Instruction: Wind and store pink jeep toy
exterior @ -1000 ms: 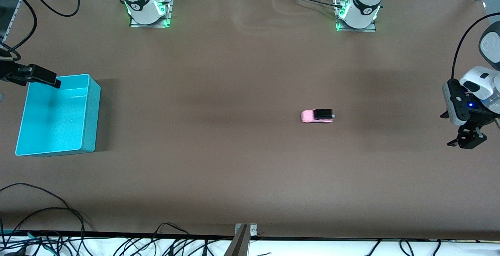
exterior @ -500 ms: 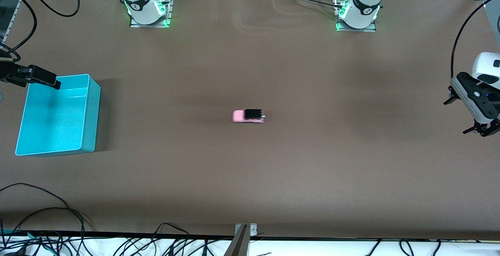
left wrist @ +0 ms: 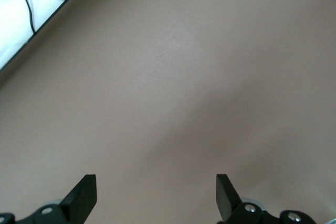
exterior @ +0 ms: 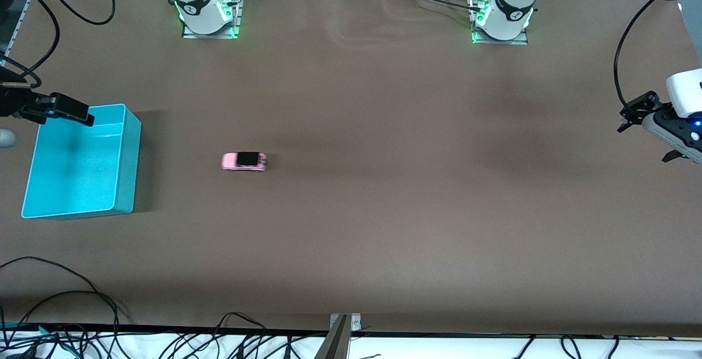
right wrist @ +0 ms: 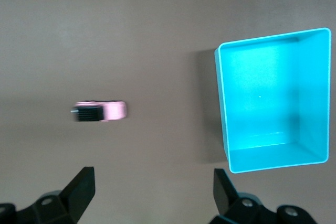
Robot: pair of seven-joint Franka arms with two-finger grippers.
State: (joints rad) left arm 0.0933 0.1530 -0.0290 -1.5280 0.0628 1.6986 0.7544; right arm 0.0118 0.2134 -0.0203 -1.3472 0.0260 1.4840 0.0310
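My jeep (exterior: 244, 161) sits free on the worktop (exterior: 384, 227), near the bin (exterior: 123, 161) and toward the right arm's end, pink nose pointing at it. I judge the winding done and storing next. My right end effector (exterior: 68, 111) hangs over the bin's rim, fingers (right wrist: 79, 190) apart and empty; it must reach the jeep and pinch it. My left end effector (exterior: 639, 113) waits at its own end, fingers (left wrist: 84, 198) apart.

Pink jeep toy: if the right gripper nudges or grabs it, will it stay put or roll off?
The pink jeep toy sits on its wheels on the bare table, so a nudge along its length would likely send it rolling. It looks tiny and probably light, so a pinch across its sides should lift it easily. Its blurred outline in the right wrist view suggests it may be moving.
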